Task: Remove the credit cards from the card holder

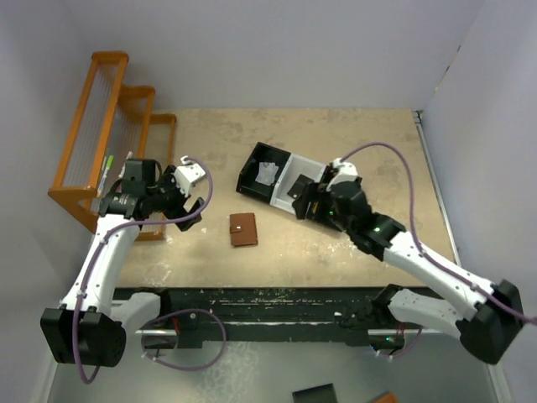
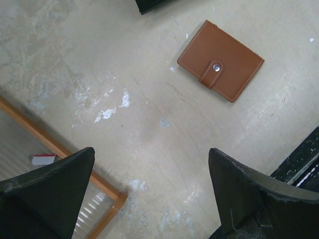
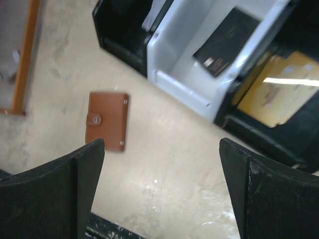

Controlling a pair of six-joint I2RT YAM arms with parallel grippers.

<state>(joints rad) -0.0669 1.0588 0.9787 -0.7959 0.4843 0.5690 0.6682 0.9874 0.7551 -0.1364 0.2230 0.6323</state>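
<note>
The card holder [image 1: 243, 229], a brown leather wallet, lies snapped shut on the table between the arms; it also shows in the left wrist view [image 2: 220, 59] and the right wrist view [image 3: 106, 121]. A black credit card [image 3: 226, 42] lies in the tray's white middle compartment. Gold-orange cards [image 3: 279, 87] lie in the tray's right black compartment. My left gripper [image 2: 152, 150] is open and empty, hovering left of the wallet [image 1: 191, 214]. My right gripper [image 3: 162, 142] is open and empty, over the table at the tray's near edge [image 1: 306, 204].
The black-and-white three-compartment tray [image 1: 252, 183] stands at the back centre, with a white paper scrap [image 1: 268, 174] in its left compartment. An orange wooden rack [image 1: 109, 126] stands at the far left, close to my left arm; its frame shows in the left wrist view [image 2: 65, 154].
</note>
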